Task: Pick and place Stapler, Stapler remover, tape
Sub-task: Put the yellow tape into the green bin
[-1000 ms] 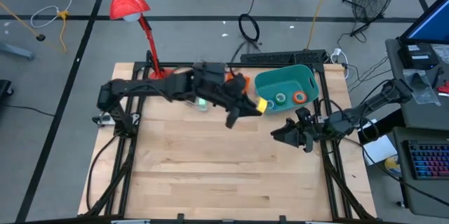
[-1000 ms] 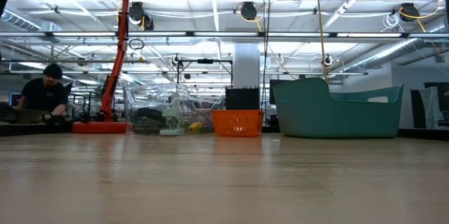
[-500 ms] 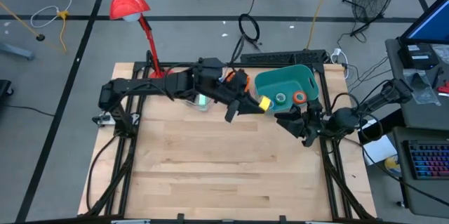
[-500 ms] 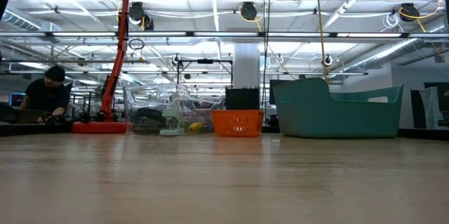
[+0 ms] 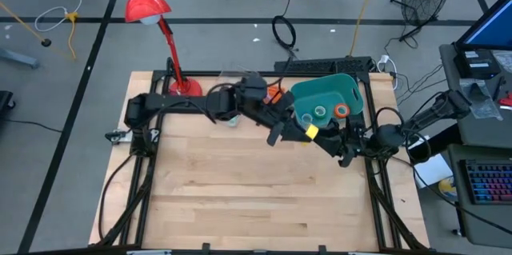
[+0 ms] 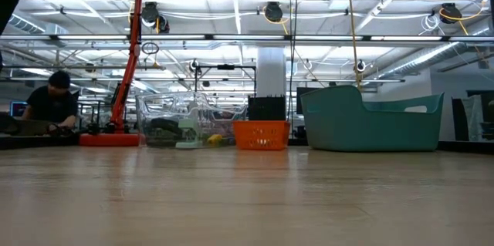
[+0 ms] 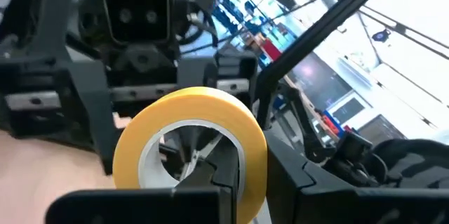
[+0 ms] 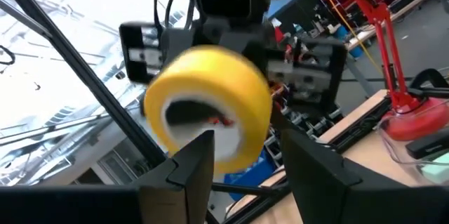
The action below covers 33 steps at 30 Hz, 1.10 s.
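Left gripper (image 5: 298,133) is clamped on the yellow tape roll (image 5: 309,131) mid-air near the table's far right edge, right gripper (image 5: 330,141) spread around it, so a mistimed handoff probably drops it short of the teal bin (image 5: 352,89).

Overhead; table-level; two close wrist views

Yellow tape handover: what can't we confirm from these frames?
- High view: yellow tape too small between left gripper and right gripper; right contact unclear.
- Right wrist view: roll blurred; its fingers flank it, touch unclear.
- Low view: both grippers out of frame.
- Teal bin: rolls inside tiny.
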Each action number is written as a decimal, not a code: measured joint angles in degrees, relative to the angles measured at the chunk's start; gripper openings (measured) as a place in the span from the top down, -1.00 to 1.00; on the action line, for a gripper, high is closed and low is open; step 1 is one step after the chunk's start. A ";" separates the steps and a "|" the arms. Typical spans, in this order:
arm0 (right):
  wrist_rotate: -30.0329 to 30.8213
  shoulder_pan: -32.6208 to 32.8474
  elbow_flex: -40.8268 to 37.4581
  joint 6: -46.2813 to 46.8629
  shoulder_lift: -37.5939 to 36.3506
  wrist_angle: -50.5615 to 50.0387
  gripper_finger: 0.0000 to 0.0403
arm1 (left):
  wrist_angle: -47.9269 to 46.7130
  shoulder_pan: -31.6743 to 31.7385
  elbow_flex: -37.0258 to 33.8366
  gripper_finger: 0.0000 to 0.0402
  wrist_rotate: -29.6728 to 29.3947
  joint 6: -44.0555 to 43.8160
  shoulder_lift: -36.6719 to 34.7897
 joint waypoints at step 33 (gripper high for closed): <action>-0.02 -1.60 0.00 0.61 0.02 -0.19 0.86 | 0.79 -1.56 0.02 0.50 -3.45 -2.14 0.71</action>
